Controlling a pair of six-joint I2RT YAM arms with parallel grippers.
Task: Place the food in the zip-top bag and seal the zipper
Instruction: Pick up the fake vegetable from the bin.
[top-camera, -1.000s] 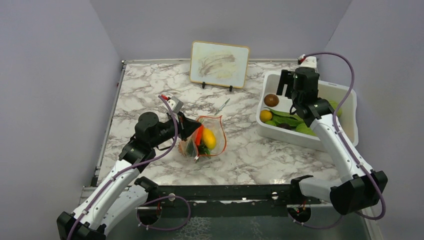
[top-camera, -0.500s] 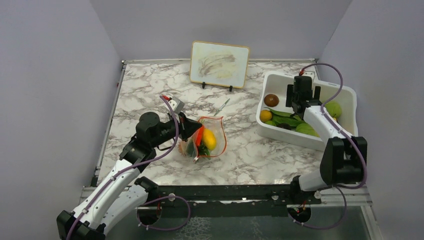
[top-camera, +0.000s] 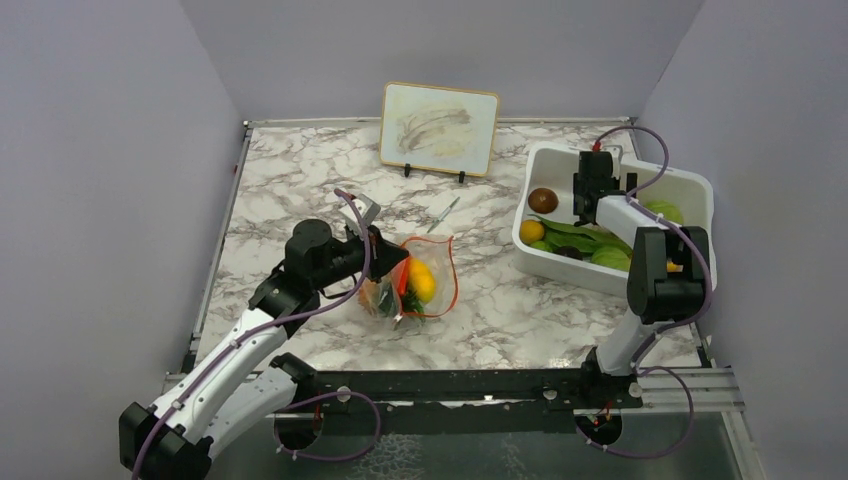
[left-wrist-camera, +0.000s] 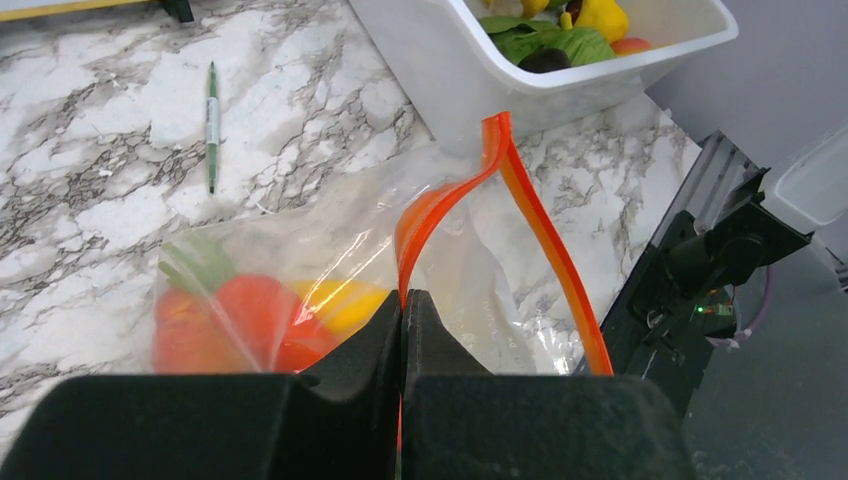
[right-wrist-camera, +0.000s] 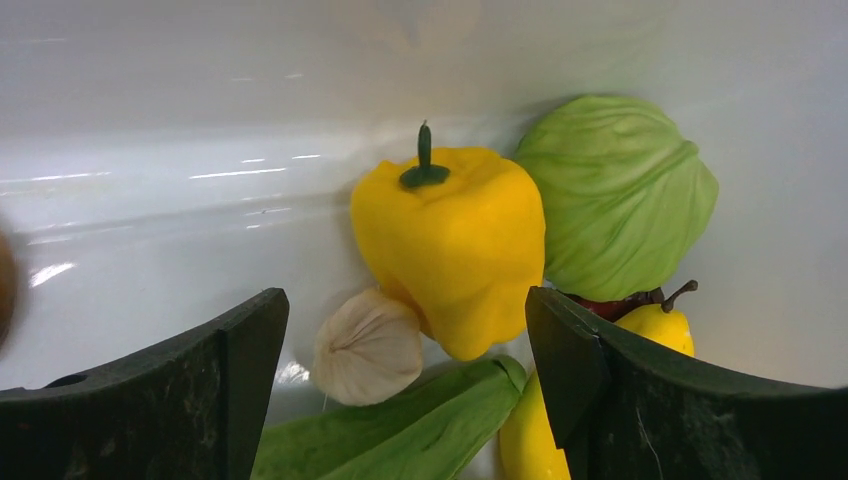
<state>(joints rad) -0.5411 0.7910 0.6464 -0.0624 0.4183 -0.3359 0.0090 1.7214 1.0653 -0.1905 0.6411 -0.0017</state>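
The clear zip-top bag (top-camera: 425, 290) lies on the marble table with a yellow piece (top-camera: 421, 280) and a red piece (top-camera: 402, 276) of food inside. My left gripper (top-camera: 386, 268) is shut on the bag's orange zipper (left-wrist-camera: 530, 210), pinching one lip at the mouth, which gapes open. My right gripper (top-camera: 590, 196) is down inside the white bin and open, with nothing between its fingers. Its jaws straddle a yellow pepper (right-wrist-camera: 450, 240) and a pale garlic bulb (right-wrist-camera: 368, 345) without touching them. A green cabbage (right-wrist-camera: 615, 195), a green leaf (right-wrist-camera: 400, 435) and a yellow pear (right-wrist-camera: 655, 325) lie close by.
The white bin (top-camera: 700, 190) at the right also holds a brown fruit (top-camera: 543, 200), an orange fruit (top-camera: 532, 231) and green leaves (top-camera: 580, 238). A framed board (top-camera: 440, 128) stands at the back. A thin pen (top-camera: 440, 213) lies behind the bag. A black rail (top-camera: 450, 385) runs along the near edge.
My right arm has folded and reached lower into the bin, and its jaws stand a little wider. My left gripper has shifted slightly right, still holding the bag's edge.
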